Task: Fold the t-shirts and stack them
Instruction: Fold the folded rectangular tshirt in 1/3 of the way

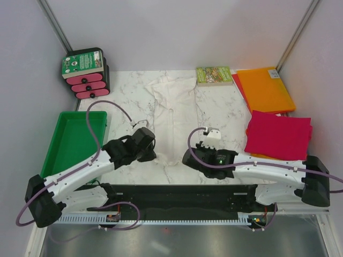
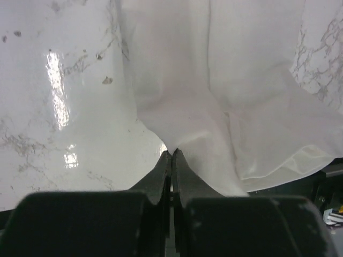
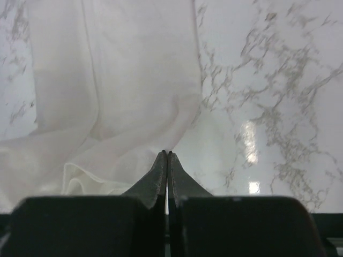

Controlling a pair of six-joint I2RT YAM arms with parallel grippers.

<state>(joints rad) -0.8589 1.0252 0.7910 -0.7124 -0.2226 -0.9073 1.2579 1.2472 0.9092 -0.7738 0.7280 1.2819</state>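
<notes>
A thin, wrinkly white t-shirt (image 1: 174,115) lies lengthwise down the middle of the marble table, its sides folded in. My left gripper (image 1: 154,155) is shut on its near left hem corner, and the cloth (image 2: 214,80) draws to a point at the gripper's tips (image 2: 172,152). My right gripper (image 1: 187,158) is shut at the near right hem corner, where the white t-shirt's edge (image 3: 123,91) meets its tips (image 3: 167,152). A folded magenta t-shirt (image 1: 278,135) lies at the right. A folded orange t-shirt (image 1: 265,88) lies behind it.
A green tray (image 1: 64,155) sits at the left edge beside my left arm. A black holder with pink pads (image 1: 86,75) stands at the back left. A small green-covered book (image 1: 214,75) lies at the back, right of the shirt's collar. Grey walls close in both sides.
</notes>
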